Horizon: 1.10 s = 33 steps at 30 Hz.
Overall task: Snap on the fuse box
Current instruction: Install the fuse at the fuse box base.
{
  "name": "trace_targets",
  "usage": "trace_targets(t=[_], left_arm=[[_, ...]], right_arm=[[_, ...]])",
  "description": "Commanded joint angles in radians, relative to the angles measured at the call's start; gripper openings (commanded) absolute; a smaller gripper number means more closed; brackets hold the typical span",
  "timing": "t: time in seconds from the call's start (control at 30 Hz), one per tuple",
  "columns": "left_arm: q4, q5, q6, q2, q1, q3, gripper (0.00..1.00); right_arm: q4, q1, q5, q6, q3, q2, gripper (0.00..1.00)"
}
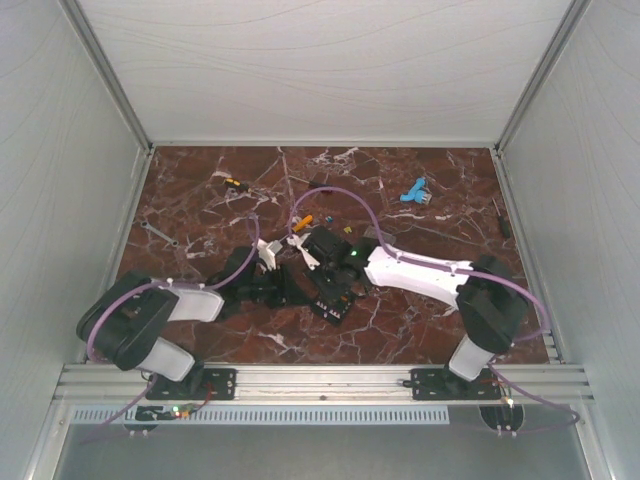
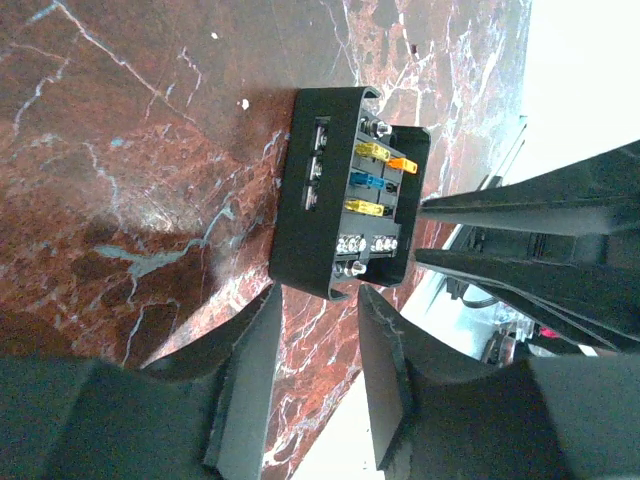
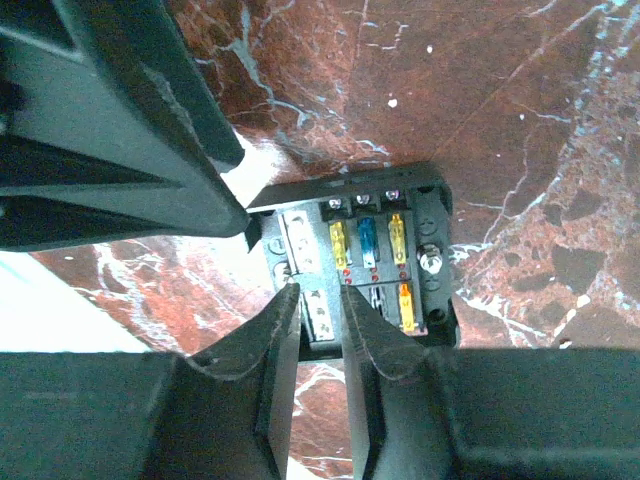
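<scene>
The fuse box is a small black square box with yellow, blue and orange fuses, lying open-side up on the red marble table; no lid is on it. It also shows in the right wrist view. My left gripper is open, its tips just at the box's near edge with bare table showing in the gap. My right gripper has its fingers a narrow gap apart, tips over the box's near wall and grey terminal strip, and clamps nothing. It also shows in the left wrist view. In the top view both grippers meet at the box. A clear lid lies behind the box, by my right arm.
A blue part lies at the back right, a screwdriver at the right edge and a small wrench at the left. An orange-handled tool and loose yellow and blue fuses lie behind the box. White walls enclose the table.
</scene>
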Motion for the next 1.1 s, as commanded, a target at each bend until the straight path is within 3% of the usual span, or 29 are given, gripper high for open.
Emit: trace_targets(t=[0.0,0.3,0.57,1.07], left_arm=[[-0.098,-0.052,0.054,-0.054,-0.005,0.064,0.39],[-0.183,-0.091,0.109,0.011,-0.054,0.167,0.54],[-0.204,-0.097,0.130,0.072,-0.087,0.213,0.52],[-0.186,-0.107,0.127,0.120,-0.099,0.234,0.46]], right_arm=[[0.102,-0.010,0.025,0.181,-0.053,-0.102,0.21],[0.234,-0.110,-0.020,0.428,-0.205,-0.178,0.21],[0.353,-0.152,-0.110,0.528,-0.298,-0.184,0.20],[0.378,-0.158,-0.137,0.575,-0.316,-0.144,0.14]])
